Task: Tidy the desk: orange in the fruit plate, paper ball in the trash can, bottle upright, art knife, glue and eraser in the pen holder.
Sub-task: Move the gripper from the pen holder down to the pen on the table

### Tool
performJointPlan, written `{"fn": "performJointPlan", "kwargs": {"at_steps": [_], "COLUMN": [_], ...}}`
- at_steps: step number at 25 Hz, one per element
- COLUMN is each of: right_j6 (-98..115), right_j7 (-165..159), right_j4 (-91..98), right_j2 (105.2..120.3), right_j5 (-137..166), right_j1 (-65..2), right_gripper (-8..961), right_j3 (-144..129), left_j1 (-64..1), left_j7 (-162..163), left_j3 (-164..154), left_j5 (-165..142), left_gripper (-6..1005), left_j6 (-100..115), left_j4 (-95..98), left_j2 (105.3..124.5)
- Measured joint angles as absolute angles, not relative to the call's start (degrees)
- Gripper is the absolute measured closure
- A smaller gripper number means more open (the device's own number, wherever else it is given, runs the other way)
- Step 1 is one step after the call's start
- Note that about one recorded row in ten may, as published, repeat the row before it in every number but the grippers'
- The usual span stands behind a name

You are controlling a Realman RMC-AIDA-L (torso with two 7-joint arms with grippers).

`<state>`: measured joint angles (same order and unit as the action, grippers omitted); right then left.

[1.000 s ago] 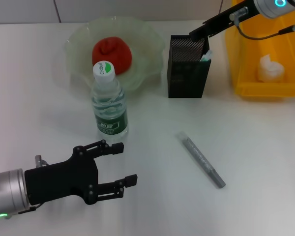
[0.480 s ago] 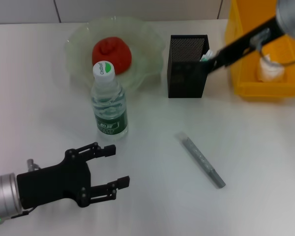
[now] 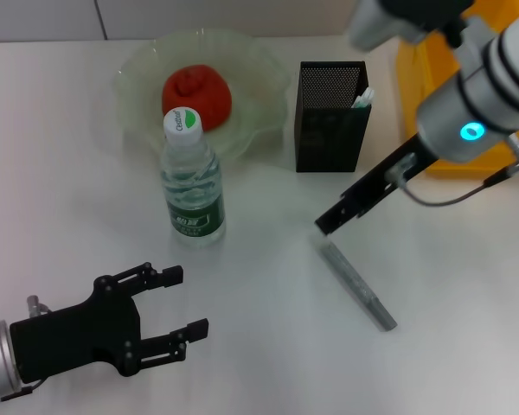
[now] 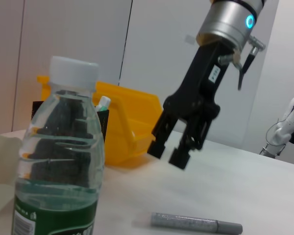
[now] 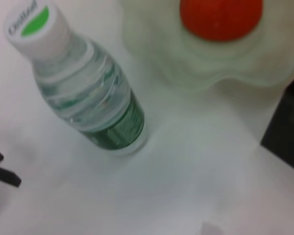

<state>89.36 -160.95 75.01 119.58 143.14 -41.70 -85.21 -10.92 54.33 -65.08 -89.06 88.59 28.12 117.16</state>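
Note:
The orange [image 3: 196, 93] lies in the pale-green fruit plate [image 3: 138, 71]. Just in front of the plate the bottle [image 3: 192, 186] stands upright. A white, green-tipped stick, maybe the glue [image 3: 362, 98], pokes out of the black mesh pen holder [image 3: 331, 121]. On the table lies the grey art knife [image 3: 356, 284]. My right gripper [image 3: 324, 225] hangs just above the knife's far end; in the left wrist view its fingers [image 4: 158, 147] are wide open with nothing between them. Near the front left, my left gripper [image 3: 175, 303] is open and empty. My right arm hides the paper ball, and the eraser does not show.
The yellow trash can [image 3: 408, 95] stands at the back right, mostly covered by my right arm. In the left wrist view the trash can [image 4: 127, 115] sits behind the bottle [image 4: 63, 161], and the art knife [image 4: 196, 224] lies on the table in the foreground.
My right arm swung from over the pen holder and bin down to the middle of the table, over the knife's far end. My left gripper drew back toward the front left.

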Motion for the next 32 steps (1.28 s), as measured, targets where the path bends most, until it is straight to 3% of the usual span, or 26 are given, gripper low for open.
{"fn": "performJointPlan", "kwargs": {"at_steps": [32], "right_j6": [81.91], "right_j7": [-163.67], "right_j4": [59.6], "right_j2": [119.7], "right_j5": [143.01], "right_j1": [-47.07], "right_gripper": [215], "right_j3": [-95.77], "left_j1": [-11.12], "left_j7": [54.23], "left_j3": [-64.77], "left_j5": [-89.12], "left_gripper": [201], "left_j6": [87.79], "left_j4": [27.68], "left_j2": [117.28]}}
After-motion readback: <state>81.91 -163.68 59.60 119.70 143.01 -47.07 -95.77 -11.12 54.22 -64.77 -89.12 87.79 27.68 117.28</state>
